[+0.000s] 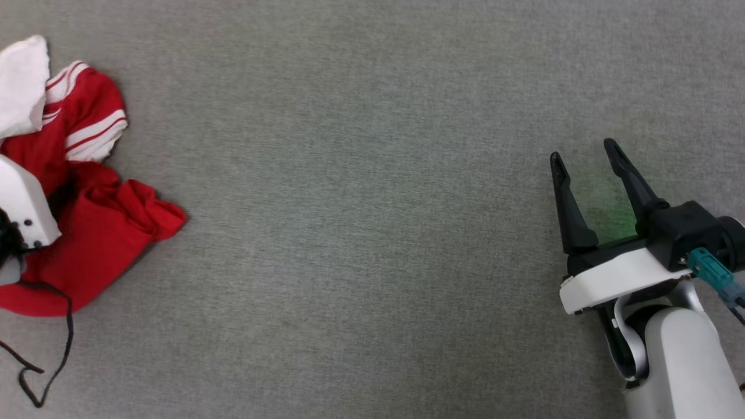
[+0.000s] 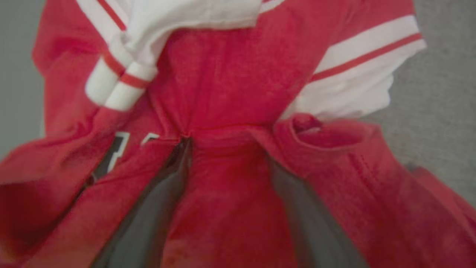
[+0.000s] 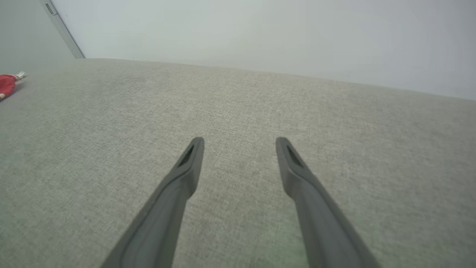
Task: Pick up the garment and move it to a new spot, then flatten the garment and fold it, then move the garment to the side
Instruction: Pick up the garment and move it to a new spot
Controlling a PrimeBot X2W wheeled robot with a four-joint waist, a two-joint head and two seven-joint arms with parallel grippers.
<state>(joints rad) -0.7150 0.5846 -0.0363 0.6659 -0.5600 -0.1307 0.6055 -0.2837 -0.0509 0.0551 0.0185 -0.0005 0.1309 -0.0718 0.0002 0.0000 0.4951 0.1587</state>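
Note:
The garment [image 1: 99,227] lies crumpled at the far left of the grey surface, red with a white sleeve and striped trim. In the left wrist view the garment [image 2: 223,74] is very close, with part of a black, white-outlined letter showing. My left gripper [image 2: 227,149] is open, its two dark fingers [image 2: 148,223] pushed into the cloth with a red fold between them and their tips buried. The left wrist's white housing [image 1: 23,203] sits over the garment. My right gripper [image 1: 582,150] hovers open and holds nothing at the right, also seen as the right gripper [image 3: 240,141]. The garment [image 3: 6,85] is a small red patch far left.
The grey fabric surface [image 1: 372,203] stretches wide between the two arms. A thin black cord [image 1: 52,361] loops at the lower left. In the right wrist view a pale wall [image 3: 260,29] rises behind the surface's far edge.

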